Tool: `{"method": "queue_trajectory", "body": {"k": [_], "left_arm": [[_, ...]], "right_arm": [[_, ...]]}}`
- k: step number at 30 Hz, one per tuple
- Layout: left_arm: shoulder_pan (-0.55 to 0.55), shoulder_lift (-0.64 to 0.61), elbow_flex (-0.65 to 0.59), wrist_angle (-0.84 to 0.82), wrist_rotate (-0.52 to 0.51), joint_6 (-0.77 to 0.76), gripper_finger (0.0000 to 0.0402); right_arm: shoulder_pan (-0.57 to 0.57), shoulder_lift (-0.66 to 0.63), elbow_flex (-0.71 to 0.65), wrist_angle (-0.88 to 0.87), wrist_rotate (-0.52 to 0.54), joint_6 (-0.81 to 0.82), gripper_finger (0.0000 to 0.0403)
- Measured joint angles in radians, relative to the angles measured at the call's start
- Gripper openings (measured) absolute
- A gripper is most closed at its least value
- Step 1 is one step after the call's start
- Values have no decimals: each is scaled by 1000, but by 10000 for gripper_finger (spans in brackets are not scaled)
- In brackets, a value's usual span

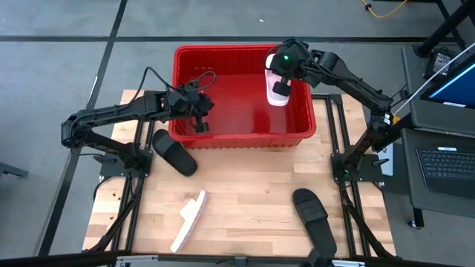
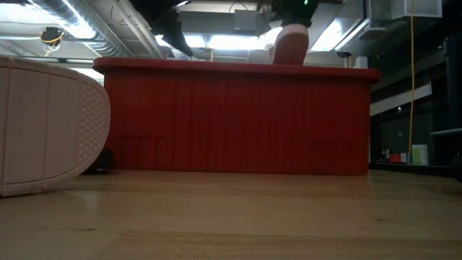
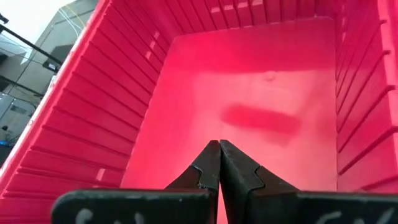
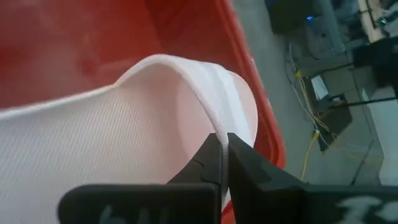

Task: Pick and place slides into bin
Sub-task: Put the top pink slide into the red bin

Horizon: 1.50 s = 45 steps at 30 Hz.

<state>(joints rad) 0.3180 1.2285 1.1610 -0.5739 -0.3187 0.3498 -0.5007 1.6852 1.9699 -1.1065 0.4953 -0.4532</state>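
Observation:
The red bin stands at the table's far middle. My right gripper is over the bin's right part, shut on a pale pink slide; the slide's top shows above the rim in the low view. My left gripper is shut on nothing and hangs over the bin's left near part, pointing at its bare floor. On the table lie a black slide by the bin's near left corner, a pale pink slide on its side, and another black slide. My right gripper pinches the thin edge of the pale slide's strap between its two fingers, coming at it slanting down from the right. The slide hangs inside the bin's outline with its upper end above the rim; the bin's wall hides its lower end.
The bin's slotted walls rise high around its floor. Bare wooden tabletop lies between the loose slides. A desk with a laptop stands past the table's right edge.

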Motion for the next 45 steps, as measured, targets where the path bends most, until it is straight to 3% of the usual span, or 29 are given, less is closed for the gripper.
{"method": "queue_trajectory", "body": {"k": [22, 32, 45], "left_arm": [[6, -4, 0, -63, -19, 58, 3], [6, -4, 0, -58, -117, 83, 1], [6, -4, 0, -58, -188, 83, 3]], "right_arm": [[-214, 0, -371, 333, -94, -119, 11], [-251, 0, -405, 376, -138, -229, 11], [-276, 2, -405, 373, -225, -232, 11]]}}
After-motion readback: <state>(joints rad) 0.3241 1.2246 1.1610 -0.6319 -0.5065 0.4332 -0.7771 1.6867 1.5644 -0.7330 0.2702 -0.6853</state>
